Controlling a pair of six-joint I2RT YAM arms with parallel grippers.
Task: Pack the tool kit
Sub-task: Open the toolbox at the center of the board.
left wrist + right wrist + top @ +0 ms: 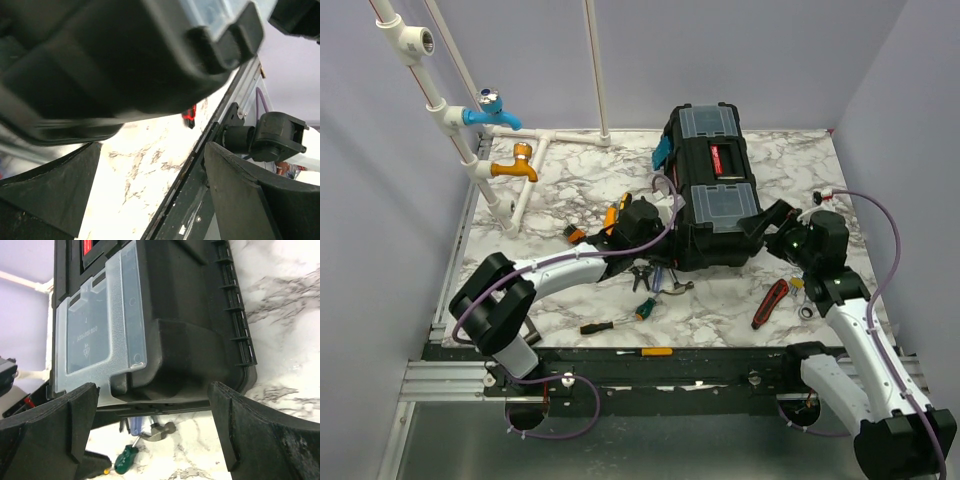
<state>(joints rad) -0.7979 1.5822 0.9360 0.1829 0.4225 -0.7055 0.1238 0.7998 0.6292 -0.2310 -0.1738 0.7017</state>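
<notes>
The black toolbox [715, 185] stands mid-table with its lid down, a red-black handle and two clear top lids. My left gripper [658, 228] is open at its near left corner; in the left wrist view [150, 190] the box [125, 60] looms just above the spread fingers. My right gripper [763, 222] is open at the near right corner; in the right wrist view [152, 425] the box's end [190, 315] and a clear lid [100, 330] sit between the fingers. Both are empty. A green screwdriver [646, 306], small hammer [675, 288] and red-black utility knife [770, 302] lie loose in front.
Orange-black tools [610, 218] lie left of the box, a black-yellow screwdriver [598, 326] near the front edge, and an orange-tipped one [645, 352] on the front rail. Blue [490, 112] and orange [516, 166] taps on white pipes stand back left. Walls close in on both sides.
</notes>
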